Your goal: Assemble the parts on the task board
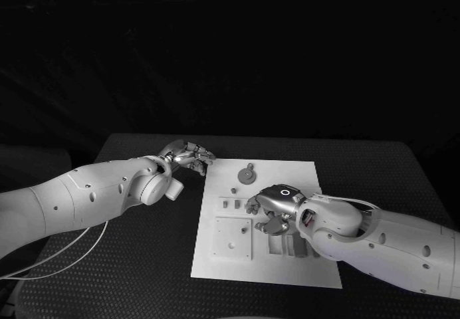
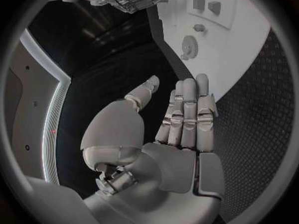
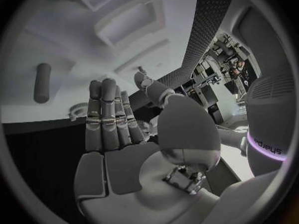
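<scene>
The left hand (image 1: 188, 157) hovers over the dark tabletop (image 1: 125, 266) just off the board's (image 1: 288, 272) far left corner. In the left wrist view this hand (image 2: 181, 119) is flat, its fingers (image 2: 187, 109) straight and side by side with the thumb held apart, and nothing lies in it.

The board lies in the middle of the tabletop, a white plate with its long side running away from the robot. Near the board's far edge a round gear-like part (image 1: 247, 175) lies flat; the left wrist view shows it as a toothed disc (image 2: 189, 47). Nearer the board's middle, small upright parts (image 1: 231, 204) stand in a short row. A square plate with holes (image 1: 233, 237) takes up the board's near left area.

The right hand (image 1: 273, 207) sits over the board's middle, just right of the small parts, and its arm covers part of the board's right edge. From the right wrist view that hand (image 3: 115, 129) is open-palmed, fingers (image 3: 102, 114) straight and together, thumb out to the side, holding nothing. Beyond those fingers the board shows raised rectangular frames (image 3: 134, 22) and a dark rod-like part (image 3: 42, 82) lying on the white surface.
</scene>
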`<state>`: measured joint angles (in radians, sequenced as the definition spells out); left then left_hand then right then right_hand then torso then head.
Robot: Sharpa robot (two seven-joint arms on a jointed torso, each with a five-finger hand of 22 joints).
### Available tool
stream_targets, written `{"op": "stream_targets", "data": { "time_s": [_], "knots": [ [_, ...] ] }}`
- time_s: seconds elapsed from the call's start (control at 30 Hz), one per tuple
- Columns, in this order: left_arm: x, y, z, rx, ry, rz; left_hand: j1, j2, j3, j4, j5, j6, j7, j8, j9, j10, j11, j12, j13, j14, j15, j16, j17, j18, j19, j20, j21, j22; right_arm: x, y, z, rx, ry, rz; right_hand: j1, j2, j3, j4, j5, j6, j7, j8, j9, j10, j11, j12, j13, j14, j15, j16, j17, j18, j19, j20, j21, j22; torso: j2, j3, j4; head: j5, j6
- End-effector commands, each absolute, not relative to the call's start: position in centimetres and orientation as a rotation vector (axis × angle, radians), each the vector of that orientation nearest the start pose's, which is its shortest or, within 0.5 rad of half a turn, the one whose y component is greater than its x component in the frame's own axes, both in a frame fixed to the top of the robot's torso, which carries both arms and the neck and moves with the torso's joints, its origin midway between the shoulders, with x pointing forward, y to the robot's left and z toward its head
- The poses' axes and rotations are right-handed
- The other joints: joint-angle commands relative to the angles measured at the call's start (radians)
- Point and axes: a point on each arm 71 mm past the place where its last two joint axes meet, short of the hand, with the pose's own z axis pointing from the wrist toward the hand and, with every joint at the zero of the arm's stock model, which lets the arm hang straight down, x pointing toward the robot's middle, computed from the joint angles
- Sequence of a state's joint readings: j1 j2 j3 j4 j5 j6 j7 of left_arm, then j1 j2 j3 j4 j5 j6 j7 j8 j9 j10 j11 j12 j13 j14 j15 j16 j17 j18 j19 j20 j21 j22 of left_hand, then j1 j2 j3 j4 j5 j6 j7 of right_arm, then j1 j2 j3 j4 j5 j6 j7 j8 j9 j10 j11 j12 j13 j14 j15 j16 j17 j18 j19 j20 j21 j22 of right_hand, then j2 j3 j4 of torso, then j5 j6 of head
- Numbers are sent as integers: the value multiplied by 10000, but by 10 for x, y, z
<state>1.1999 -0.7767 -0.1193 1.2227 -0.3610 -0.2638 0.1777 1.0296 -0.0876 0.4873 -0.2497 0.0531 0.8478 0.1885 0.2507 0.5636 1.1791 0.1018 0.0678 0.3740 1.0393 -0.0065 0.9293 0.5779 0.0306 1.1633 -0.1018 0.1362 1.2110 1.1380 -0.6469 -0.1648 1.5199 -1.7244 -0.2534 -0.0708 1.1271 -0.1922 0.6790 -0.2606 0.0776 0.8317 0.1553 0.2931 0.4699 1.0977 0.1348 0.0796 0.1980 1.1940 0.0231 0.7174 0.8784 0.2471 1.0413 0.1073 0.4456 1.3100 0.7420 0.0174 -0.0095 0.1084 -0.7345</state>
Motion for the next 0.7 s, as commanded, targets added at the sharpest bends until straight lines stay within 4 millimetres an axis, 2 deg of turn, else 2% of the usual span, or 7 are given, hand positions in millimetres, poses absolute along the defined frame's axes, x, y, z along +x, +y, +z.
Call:
{"op": "stream_targets", "data": {
  "time_s": [0.03,0.23,0.3,0.4,0.57,0.6,0.7],
  "knots": [
    [526,266,-230,-8879,16794,-10938,-52,6,-20,2,-34,-21,-16,-9,7,-38,5,15,13,76,10,-67,16,193,74,-18,-43,11,443,-110,-239,-5106,16704,7527,163,66,-2,27,17,-78,-113,11,-33,248,-104,108,60,30,-109,126,27,147,44,-46,98,235,1,4,-3,-89,141],
    [526,268,-229,-8850,16652,-10925,-33,7,-13,-6,-34,22,-34,21,18,-24,-1,25,23,80,7,-71,26,194,80,-19,-51,17,466,-146,-207,-4083,16166,6863,165,128,-45,62,18,163,24,167,6,791,-296,394,230,205,-284,323,45,147,147,-113,285,238,-2,-8,-12,-250,303],
    [526,269,-229,-8851,16622,-10905,-29,3,-12,-9,-34,27,-37,25,20,-19,-2,28,25,81,5,-72,28,195,81,-19,-53,18,473,-159,-199,-3842,16068,6506,133,87,-59,87,18,134,36,153,-9,824,-312,405,252,212,-299,342,32,147,147,-119,319,233,4,-4,-27,-281,371],
    [526,267,-229,-8816,16622,-10961,-26,-1,-13,-10,-34,32,-40,30,22,-10,-5,33,29,82,4,-73,31,195,84,-19,-55,20,486,-178,-191,-3693,16033,5957,95,53,-58,143,21,150,28,168,-11,832,-316,400,267,203,-302,351,12,147,129,-119,340,228,4,-2,-16,-334,449],
    [526,266,-229,-8808,16633,-10980,-23,-1,-11,-12,-34,35,-42,32,22,-5,-6,35,32,83,3,-74,33,195,85,-19,-57,21,489,-193,-193,-3623,16483,5655,-13,-105,-71,291,20,183,43,194,-13,835,-317,386,290,185,-302,365,-22,147,103,-113,375,222,-1,13,-3,-342,484],
    [526,267,-229,-8813,16623,-10966,-22,-1,-11,-12,-34,35,-42,33,22,-4,-7,35,32,83,2,-75,34,195,85,-20,-57,21,489,-194,-194,-3657,16592,5637,-161,-259,-105,424,26,124,31,165,-32,756,-293,335,281,124,-274,345,-45,146,55,-96,366,214,6,18,-4,-340,483],
    [527,267,-229,-8812,16623,-10965,-22,-1,-11,-12,-34,36,-43,34,23,-3,-7,36,34,84,2,-76,35,194,86,-20,-58,22,487,-197,-196,-3762,16886,5565,-307,-472,-112,632,20,49,-28,137,-59,662,-249,268,281,29,-238,345,-78,147,-44,-69,359,214,9,24,-18,-322,490]
  ]
}}
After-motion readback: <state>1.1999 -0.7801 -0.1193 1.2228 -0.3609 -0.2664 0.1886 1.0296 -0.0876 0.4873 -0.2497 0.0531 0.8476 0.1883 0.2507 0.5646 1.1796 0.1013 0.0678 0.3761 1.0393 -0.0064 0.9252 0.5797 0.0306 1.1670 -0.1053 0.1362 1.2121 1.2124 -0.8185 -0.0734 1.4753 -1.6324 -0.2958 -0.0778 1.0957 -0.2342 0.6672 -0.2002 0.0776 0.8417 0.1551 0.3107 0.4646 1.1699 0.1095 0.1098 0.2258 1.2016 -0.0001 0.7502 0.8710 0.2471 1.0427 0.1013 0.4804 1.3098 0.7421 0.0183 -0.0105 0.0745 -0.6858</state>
